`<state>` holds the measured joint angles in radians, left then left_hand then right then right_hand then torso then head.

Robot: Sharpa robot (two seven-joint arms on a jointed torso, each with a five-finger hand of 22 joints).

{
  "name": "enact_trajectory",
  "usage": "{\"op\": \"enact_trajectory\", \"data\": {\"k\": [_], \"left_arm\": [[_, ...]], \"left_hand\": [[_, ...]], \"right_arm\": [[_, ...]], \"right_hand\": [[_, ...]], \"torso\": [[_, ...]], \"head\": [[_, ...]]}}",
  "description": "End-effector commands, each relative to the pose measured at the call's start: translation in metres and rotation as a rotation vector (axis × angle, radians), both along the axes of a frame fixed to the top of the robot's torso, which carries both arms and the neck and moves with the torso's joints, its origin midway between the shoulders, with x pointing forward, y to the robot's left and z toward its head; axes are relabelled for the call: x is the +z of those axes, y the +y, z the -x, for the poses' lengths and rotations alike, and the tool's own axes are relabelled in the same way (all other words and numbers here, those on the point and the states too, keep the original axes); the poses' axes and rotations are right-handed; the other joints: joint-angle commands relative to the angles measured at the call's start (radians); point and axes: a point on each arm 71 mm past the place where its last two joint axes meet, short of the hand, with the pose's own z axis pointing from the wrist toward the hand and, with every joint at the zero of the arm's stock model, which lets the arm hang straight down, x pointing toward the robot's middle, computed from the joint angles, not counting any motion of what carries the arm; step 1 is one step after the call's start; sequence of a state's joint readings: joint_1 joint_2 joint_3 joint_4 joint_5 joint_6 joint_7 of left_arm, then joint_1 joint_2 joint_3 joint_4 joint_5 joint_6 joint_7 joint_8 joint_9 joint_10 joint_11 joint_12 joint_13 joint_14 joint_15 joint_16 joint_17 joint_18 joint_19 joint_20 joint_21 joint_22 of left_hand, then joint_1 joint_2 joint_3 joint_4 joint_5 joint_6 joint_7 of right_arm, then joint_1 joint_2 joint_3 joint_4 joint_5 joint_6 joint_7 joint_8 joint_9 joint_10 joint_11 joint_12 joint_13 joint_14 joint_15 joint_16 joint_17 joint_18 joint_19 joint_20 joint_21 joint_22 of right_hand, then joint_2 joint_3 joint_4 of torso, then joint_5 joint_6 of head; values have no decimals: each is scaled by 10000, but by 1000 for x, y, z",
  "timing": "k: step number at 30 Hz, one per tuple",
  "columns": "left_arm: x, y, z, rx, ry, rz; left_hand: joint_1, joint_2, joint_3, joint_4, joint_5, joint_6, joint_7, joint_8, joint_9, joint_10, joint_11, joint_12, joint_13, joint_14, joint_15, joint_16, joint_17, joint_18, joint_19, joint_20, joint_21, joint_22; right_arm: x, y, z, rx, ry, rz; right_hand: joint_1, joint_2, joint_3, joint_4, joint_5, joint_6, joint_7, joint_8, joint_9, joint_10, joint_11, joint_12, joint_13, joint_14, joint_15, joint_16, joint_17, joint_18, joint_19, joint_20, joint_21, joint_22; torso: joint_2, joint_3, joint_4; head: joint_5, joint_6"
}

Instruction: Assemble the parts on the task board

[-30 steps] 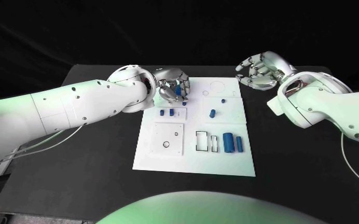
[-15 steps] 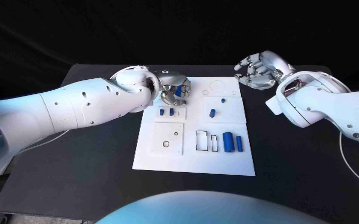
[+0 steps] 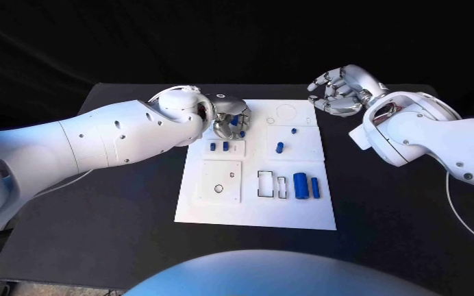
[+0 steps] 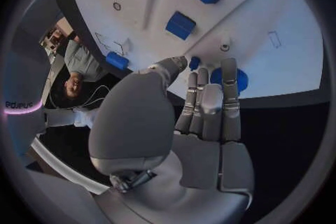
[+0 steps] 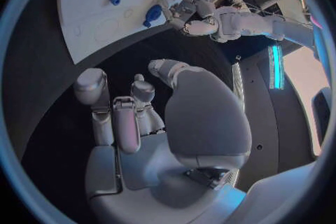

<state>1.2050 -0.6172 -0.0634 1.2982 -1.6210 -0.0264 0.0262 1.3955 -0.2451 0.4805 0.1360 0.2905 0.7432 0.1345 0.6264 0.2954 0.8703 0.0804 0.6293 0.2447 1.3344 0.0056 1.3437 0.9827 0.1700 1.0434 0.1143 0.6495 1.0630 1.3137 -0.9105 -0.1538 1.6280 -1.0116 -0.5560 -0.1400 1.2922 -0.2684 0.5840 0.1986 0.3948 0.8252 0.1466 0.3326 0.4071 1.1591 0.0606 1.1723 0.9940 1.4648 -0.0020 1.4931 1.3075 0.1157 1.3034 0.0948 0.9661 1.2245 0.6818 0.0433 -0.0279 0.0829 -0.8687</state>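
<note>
The white task board (image 3: 259,215) lies in the middle of the black table. My left hand (image 3: 229,116) hovers over its far left corner and is part open by a blue part (image 3: 235,122), not gripping it; the left wrist view shows this blue part (image 4: 229,79) behind the fingers (image 4: 210,102) at the board's edge. On the board lie two small blue blocks (image 3: 212,146), a blue piece (image 3: 279,148), a small peg (image 3: 294,131) and two blue cylinders (image 3: 300,186). My right hand (image 3: 339,94) hangs off the board's far right corner, fingers half curled and apart, holding nothing.
A raised square plate (image 3: 221,181) with small holes sits on the board's near left. Rectangular slots (image 3: 268,183) lie beside the cylinders. A round outline (image 3: 286,112) marks the board's far edge. Bare black table (image 3: 385,207) lies on both sides.
My left hand has shifted slightly toward the board's far edge with no blue part held in its fingers. The right hand's fingers have stayed as they were.
</note>
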Motion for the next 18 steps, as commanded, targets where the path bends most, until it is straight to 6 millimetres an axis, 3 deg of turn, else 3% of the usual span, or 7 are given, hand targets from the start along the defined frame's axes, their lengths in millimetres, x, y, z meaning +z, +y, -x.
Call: {"op": "enact_trajectory", "data": {"k": [1,8,18], "left_arm": [[-2,-1,-1,40,103,-292],[-3,-3,-3,87,91,-328],[-8,-6,-4,22,283,-379]], "left_hand": [[127,68,109,-75,-44,174,-8,-105,-28,0,-14,-55,-59,-55,-39,22,-1,106,-63,-31,63,69],[144,143,224,-151,-152,285,11,-256,-78,123,-16,-81,-144,32,6,148,172,86,-77,-20,118,185],[76,172,248,-155,-195,365,6,-338,-101,199,-19,-88,-189,65,20,212,219,82,-86,-6,148,253]], "right_arm": [[1,2,0,133,-118,75],[0,3,0,159,-94,77],[0,5,0,195,-78,78]], "right_hand": [[-98,-34,61,-7,41,-32,-11,32,14,-69,-3,-15,0,533,-91,-34,1039,128,-34,-3,-30,-2],[-105,-32,63,-7,41,-33,-11,34,16,-28,-3,16,43,535,-91,-32,1046,124,-25,-3,-15,8],[-105,-32,63,-7,41,-33,-11,34,16,-28,-3,16,43,535,-91,-32,1046,124,-25,-3,-15,8]], "torso": [[0,-3,-8],[-12,10,18],[-15,2,-1]], "head": [[17,-16],[-5,-26],[-5,-32]]}}
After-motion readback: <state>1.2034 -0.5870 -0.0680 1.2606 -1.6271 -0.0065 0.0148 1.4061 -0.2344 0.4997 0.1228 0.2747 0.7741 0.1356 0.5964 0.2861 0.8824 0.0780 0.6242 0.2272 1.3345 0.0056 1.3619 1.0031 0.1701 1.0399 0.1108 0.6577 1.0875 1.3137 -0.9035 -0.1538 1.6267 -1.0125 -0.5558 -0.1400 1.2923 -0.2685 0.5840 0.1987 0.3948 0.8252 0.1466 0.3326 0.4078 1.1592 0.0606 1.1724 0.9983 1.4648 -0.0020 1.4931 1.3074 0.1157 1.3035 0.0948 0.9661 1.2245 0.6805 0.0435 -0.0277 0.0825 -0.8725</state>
